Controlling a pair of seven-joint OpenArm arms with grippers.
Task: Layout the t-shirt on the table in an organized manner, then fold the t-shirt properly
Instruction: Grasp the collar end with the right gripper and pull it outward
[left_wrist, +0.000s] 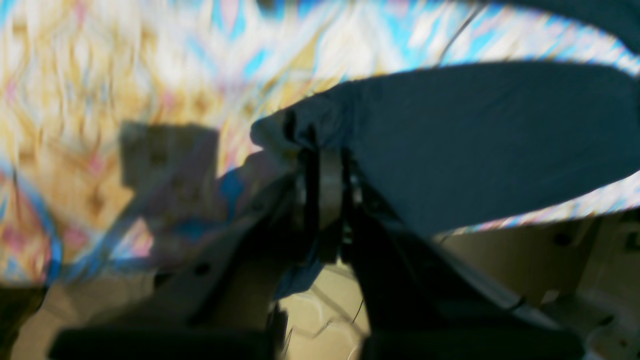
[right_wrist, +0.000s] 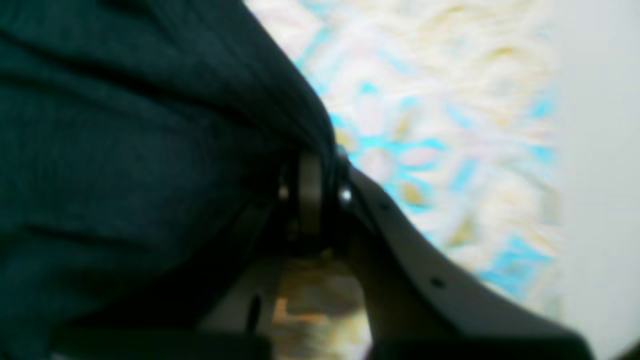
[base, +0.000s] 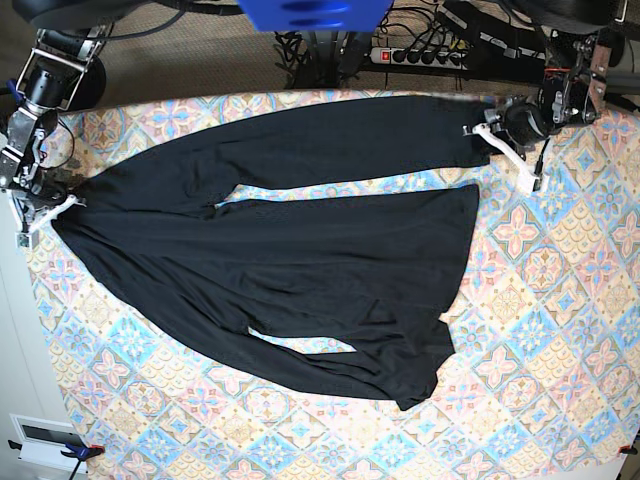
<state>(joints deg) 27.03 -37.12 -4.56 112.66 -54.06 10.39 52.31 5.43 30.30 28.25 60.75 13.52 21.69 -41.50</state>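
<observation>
- The black t-shirt (base: 300, 270) is spread across the desk (base: 560, 330), which is covered by a cloth of pastel blue, pink and yellow diamond tiles.
- The garment is plain, without print, and has long sleeves; one sleeve runs along the far edge of the desk towards the left tool, and another lies along the near side, ending close to the lower middle of the desk.
- A strip of patterned cloth is seen between the far sleeve and the body of the garment, and a smaller gap is seen near the lower sleeve.
- The fabric is stretched between the two tools and fans out wider towards the near side, with soft creases in it.
- The left tool (base: 487, 128) is closed narrowly on the end of the far sleeve, at the far corner of the desk on the right of the base view; in the left wrist view the dark fabric (left_wrist: 475, 145) is pinched between its fingers.
- The right tool (base: 52, 212) is closed narrowly on the garment's edge at the left side of the desk; in the right wrist view the cloth (right_wrist: 140, 165) is draped over it.
- Both wrist views are blurred.
- Beyond the far edge of the desk a power strip (base: 425, 52) with cables and a blue part (base: 312, 14) are seen.
</observation>
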